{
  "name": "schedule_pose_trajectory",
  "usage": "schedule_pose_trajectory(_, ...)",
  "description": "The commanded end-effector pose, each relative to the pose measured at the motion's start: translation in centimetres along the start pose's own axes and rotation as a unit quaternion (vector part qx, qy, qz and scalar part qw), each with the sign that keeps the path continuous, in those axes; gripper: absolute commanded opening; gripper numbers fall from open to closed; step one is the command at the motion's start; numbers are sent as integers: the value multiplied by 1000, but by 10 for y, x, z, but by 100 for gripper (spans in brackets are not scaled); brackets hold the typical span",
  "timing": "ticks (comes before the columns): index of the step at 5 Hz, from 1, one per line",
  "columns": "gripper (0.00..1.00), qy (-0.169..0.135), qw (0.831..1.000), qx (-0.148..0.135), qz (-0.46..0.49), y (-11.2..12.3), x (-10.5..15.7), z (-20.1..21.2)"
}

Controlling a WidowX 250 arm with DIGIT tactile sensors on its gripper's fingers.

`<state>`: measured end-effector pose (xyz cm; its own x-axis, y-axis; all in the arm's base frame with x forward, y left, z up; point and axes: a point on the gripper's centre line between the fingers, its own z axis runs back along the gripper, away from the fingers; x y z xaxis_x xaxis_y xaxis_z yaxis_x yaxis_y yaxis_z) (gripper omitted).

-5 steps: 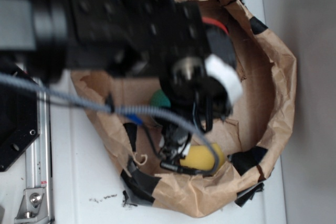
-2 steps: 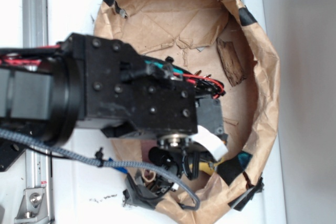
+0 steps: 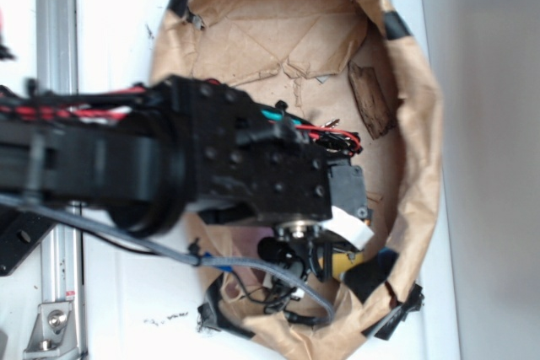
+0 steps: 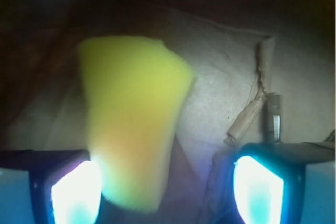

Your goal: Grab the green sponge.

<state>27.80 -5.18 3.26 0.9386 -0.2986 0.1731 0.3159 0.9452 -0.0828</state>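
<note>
A: Yellow-green sponge [image 4: 131, 145] now sits between the spread fingers [image 4: 73, 192], inside the paper bag [image 3: 422, 124], near right corner.
B: Arm dropped lower; gripper [image 4: 165, 190] apart, nothing clamped yet.

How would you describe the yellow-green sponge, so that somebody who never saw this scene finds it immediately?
Find the big brown paper bag lying open on the white table. At its near end, under the black robot arm, the sponge lies on the paper floor, just ahead of the hand. It is the only bright yellow-green thing there; around it are mostly brown paper, black tape and the robot's own dark parts.
</note>
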Motion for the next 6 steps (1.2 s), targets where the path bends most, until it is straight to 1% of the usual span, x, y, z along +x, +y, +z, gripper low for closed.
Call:
schedule_pose_trajectory(1,0,17,995,69,68,12,15,-4)
schedule_pose_trajectory(2,0,11,992,72,107,37,16,10)
schedule_pose_trajectory(3,0,3,988,77,134,58,11,36)
schedule_pose_trajectory(4,0,-14,985,82,149,67,-2,64)
schedule_pose_trajectory(5,0,19,969,115,217,71,-21,98)
schedule_pose_trajectory(6,0,11,940,155,304,52,-31,141)
